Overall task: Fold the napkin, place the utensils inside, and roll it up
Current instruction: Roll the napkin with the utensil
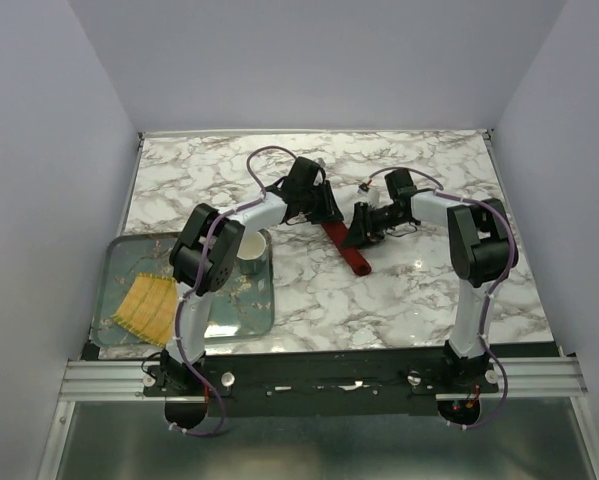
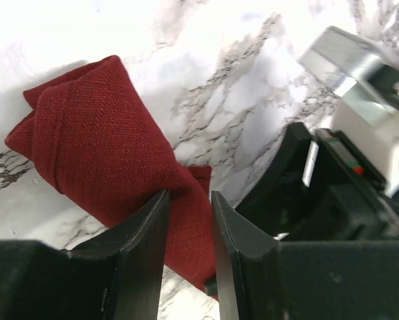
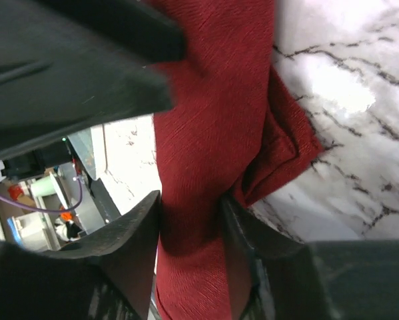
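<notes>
Napkin (image 1: 347, 250): one, dark red, rolled narrow, centre of the surface (image 1: 229, 165).
Left hand (image 2: 189, 197): pinching the napkin.
Right hand (image 3: 191, 200): pinching it too.
Lower left: one tray (image 1: 241, 312), one cup (image 1: 251, 252), one yellow mat (image 1: 147, 305).

The scene is lit brightly and evenly from above. The worktop (image 2: 66, 33) is bright with its grey veins visible in the left wrist view; the napkin (image 2: 99, 147) is rendered sharply.

A white-and-grey marbled surface (image 1: 419, 300) carries a grey-green tray (image 1: 241, 318) at its near left corner. On the tray, a yellow ribbed mat (image 1: 147, 307) lies at the near left, and a white cup (image 1: 251, 252) stands at the far right corner.
</notes>
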You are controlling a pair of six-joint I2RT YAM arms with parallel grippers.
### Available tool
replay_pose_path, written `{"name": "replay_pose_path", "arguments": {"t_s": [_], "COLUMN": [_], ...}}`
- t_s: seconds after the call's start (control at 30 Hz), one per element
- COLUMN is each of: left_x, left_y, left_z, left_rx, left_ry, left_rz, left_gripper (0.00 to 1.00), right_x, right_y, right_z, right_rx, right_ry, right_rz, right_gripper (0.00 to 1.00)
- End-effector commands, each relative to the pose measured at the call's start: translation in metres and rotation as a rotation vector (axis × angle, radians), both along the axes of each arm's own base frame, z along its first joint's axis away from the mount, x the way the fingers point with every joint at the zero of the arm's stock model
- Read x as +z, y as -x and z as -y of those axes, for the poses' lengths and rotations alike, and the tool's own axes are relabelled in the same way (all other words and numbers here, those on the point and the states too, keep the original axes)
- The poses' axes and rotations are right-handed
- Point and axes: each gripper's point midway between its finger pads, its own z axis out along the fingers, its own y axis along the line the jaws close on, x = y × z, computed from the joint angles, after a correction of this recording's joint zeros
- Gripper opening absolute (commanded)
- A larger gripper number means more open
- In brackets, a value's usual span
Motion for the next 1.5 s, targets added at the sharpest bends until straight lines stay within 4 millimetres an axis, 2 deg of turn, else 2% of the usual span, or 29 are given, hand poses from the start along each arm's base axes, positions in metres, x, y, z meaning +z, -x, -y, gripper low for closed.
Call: {"name": "replay_pose_path", "arguments": {"t_s": [0.0, 0.03, 0.07, 0.13, 0.2, 0.23, 0.27, 0.37, 0.43, 0.47, 0.57, 0.83, 1.07, 1.27, 1.47], "left_x": [-0.013, -0.011, -0.012, -0.012, -0.014, -0.013, -0.015, -0.015, -0.015, -0.014, -0.016, -0.022, -0.023, -0.022, -0.019], "left_y": [-0.007, -0.009, -0.008, -0.008, -0.007, -0.007, -0.008, -0.007, -0.008, -0.008, -0.006, -0.008, -0.007, -0.007, -0.007], "left_z": [-0.006, -0.007, -0.008, -0.009, -0.007, -0.008, -0.008, -0.008, -0.008, -0.009, -0.013, -0.017, -0.017, -0.018, -0.020], "left_rx": [0.018, 0.022, 0.021, 0.022, 0.019, 0.020, 0.020, 0.020, 0.022, 0.023, 0.031, 0.052, 0.054, 0.050, 0.048], "left_ry": [-0.043, -0.044, -0.047, -0.048, -0.047, -0.045, -0.046, -0.046, -0.047, -0.046, -0.044, 0.014, 0.030, 0.031, 0.024], "left_rz": [-0.002, 0.004, 0.005, 0.006, 0.003, 0.003, 0.002, 0.002, 0.003, 0.002, -0.007, -0.051, -0.063, -0.059, -0.051], "left_gripper": [0.40, 0.40, 0.39, 0.39, 0.40, 0.39, 0.39, 0.39, 0.39, 0.39, 0.39, 0.39, 0.39, 0.39, 0.39], "right_x": [0.005, 0.002, 0.007, 0.022, 0.033, 0.040, 0.043, 0.047, 0.045, 0.042, 0.039, 0.020, 0.009, 0.009, 0.003], "right_y": [0.006, 0.004, 0.006, -0.001, 0.000, -0.005, 0.001, 0.004, 0.003, 0.007, 0.007, 0.004, -0.004, -0.013, -0.013], "right_z": [0.018, 0.029, 0.028, 0.040, 0.036, 0.046, 0.035, 0.027, 0.027, 0.018, 0.009, -0.004, -0.004, 0.008, 0.012], "right_rx": [-0.028, -0.054, -0.050, -0.103, -0.108, -0.148, -0.125, -0.144, -0.168, -0.151, -0.158, -0.121, -0.109, -0.109, -0.095], "right_ry": [0.141, 0.233, 0.270, 0.391, 0.466, 0.557, 0.592, 0.718, 0.798, 0.815, 0.854, 0.992, 1.054, 1.139, 1.154], "right_rz": [0.059, 0.078, 0.105, 0.187, 0.249, 0.299, 0.337, 0.432, 0.470, 0.487, 0.538, 0.615, 0.639, 0.682, 0.691], "right_gripper": [0.54, 0.55, 0.56, 0.58, 0.59, 0.59, 0.60, 0.62, 0.63, 0.63, 0.64, 0.66, 0.66, 0.65, 0.56]}}
